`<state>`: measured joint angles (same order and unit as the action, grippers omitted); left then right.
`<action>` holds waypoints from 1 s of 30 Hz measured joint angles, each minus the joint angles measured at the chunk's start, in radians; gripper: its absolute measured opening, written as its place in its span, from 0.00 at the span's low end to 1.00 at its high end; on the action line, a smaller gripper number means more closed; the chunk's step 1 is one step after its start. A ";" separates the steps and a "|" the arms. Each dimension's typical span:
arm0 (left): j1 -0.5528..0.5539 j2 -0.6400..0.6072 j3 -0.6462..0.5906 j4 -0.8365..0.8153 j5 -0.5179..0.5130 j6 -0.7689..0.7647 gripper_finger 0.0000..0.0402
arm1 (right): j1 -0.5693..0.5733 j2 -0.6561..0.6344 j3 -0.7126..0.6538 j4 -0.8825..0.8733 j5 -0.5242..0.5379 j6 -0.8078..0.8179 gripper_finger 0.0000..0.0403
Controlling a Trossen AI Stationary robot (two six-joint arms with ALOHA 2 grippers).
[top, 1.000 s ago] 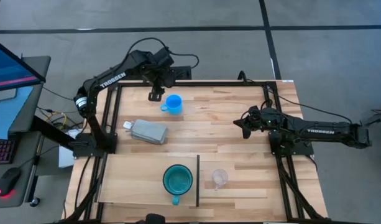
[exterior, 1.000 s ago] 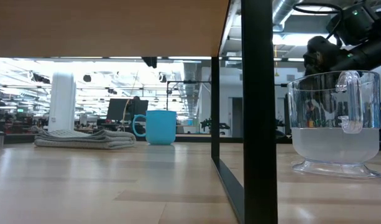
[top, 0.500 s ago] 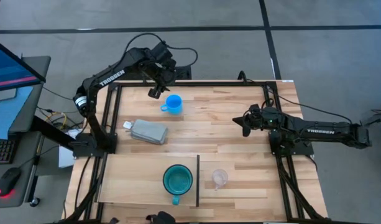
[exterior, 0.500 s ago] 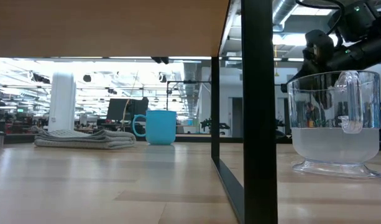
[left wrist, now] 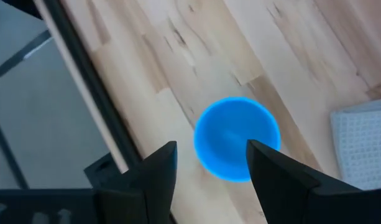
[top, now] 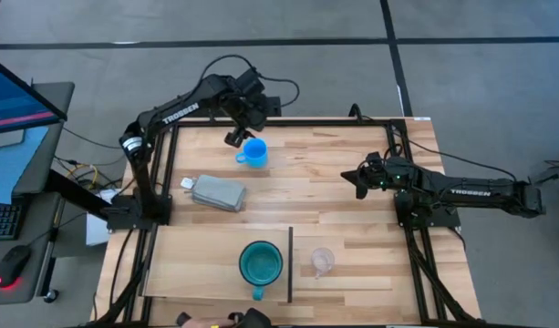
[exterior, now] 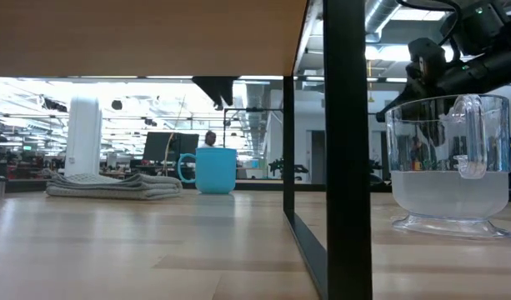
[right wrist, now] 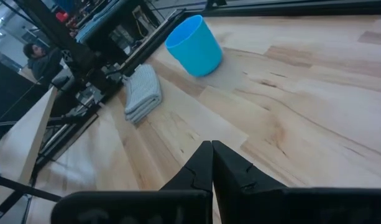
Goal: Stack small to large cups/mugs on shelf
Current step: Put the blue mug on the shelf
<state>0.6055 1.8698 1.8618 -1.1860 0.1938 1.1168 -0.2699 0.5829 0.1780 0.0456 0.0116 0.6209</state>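
Left gripper (top: 235,137): is being held above the far left part of the table, just beside the blue mug (top: 253,152); its fingers are being kept about half open, with nothing between them
Blue mug: is standing upright on the bare tabletop, well apart from the shelf (top: 188,264); in the left wrist view its open mouth (left wrist: 237,147) is being framed between the two fingers (left wrist: 158,171), slightly off toward one of them
Right gripper (top: 356,182): is being kept waiting over the right side of the table, its fingers pressed narrowly together and empty
Teal mug (top: 260,262): is sitting on the shelf, near the dark edge strip (top: 290,264)
Clear cup (top: 322,261): is standing on the tabletop just past that strip, not yet on the shelf
Grey cloth (top: 217,193): is lying near the blue mug, between it and the shelf
Risk of tipping: a finger is likely being aimed onto the rim if the offset is not corrected, and the mug is then being pushed over or slid away
Risk of weak hold: a pinch on the smooth round wall is being judged prone to slipping during the carry
Risk at stacking: a tilted mug is being expected to catch on the teal mug's rim
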 joint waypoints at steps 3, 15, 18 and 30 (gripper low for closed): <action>-0.014 0.025 0.000 -0.004 0.004 0.005 0.46 | 0.000 0.000 0.000 0.000 0.000 0.000 0.07; -0.051 0.048 0.001 0.009 -0.044 0.022 0.45 | 0.000 0.000 0.000 0.000 -0.001 0.000 0.07; -0.043 0.063 -0.001 -0.019 0.007 -0.004 0.41 | 0.000 0.000 0.000 0.000 -0.003 0.000 0.07; -0.036 0.106 0.000 0.001 0.012 -0.028 0.31 | 0.001 0.000 0.000 -0.001 -0.003 0.000 0.07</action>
<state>0.5697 1.9760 1.8619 -1.1847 0.2056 1.0885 -0.2687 0.5828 0.1780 0.0448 0.0082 0.6207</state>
